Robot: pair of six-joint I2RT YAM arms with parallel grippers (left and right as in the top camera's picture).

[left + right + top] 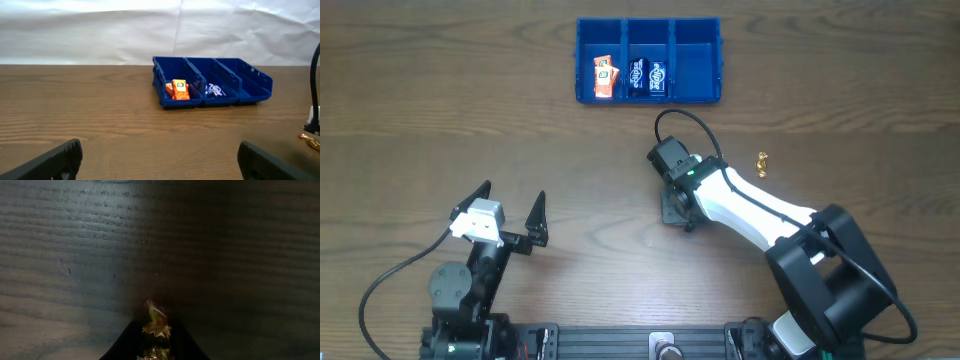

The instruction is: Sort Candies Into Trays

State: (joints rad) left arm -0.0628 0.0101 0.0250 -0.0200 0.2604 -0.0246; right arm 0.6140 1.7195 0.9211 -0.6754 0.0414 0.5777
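Wooden tabletop (410,120) noted. My left gripper (514,190) waits spread near its base. At mid-table my right gripper (676,210) pinches a gold candy (154,320), presumably bound for the blue tray (697,65), whose right compartment is vacant. Orange candies and blue candies (648,75) occupy the others.

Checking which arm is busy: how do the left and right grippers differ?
The left gripper is open and empty; the right gripper is shut on a gold candy. The left sits near its base; the right is out near the middle, low over the table. Both have dark fingers.
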